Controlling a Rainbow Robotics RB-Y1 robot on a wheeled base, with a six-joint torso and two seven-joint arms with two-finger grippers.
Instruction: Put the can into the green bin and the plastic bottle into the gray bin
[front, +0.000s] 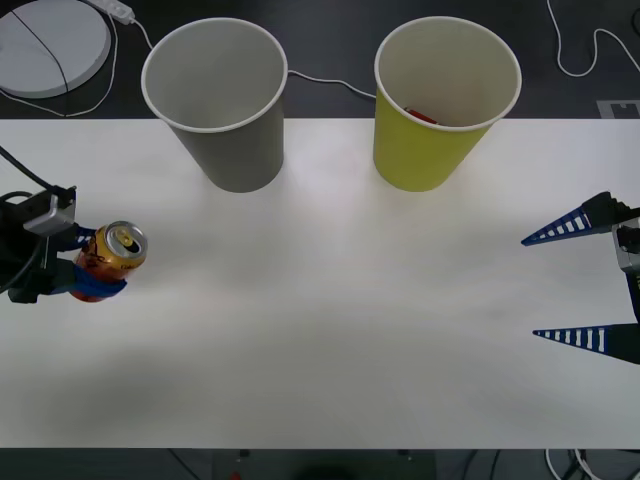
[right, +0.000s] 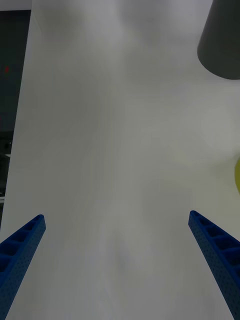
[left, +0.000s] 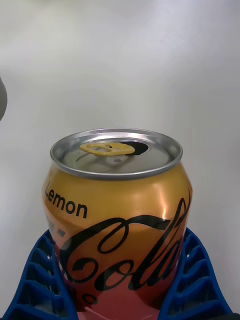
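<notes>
My left gripper is shut on the can, an orange-gold drink can with a gold pull-tab, at the table's left edge. In the left wrist view the blue fingers press both sides of the can, which is held in the air. At the back of the table stand the gray bin and, to its right, the green bin, with something red inside it. Near the table's right edge my right gripper hangs open and holds nothing. The plastic bottle is out of view.
The white table stretches bare between the two arms. Behind its far edge lie a round white device and loose cables on a dark floor. The right wrist view catches the gray bin and a sliver of the green bin.
</notes>
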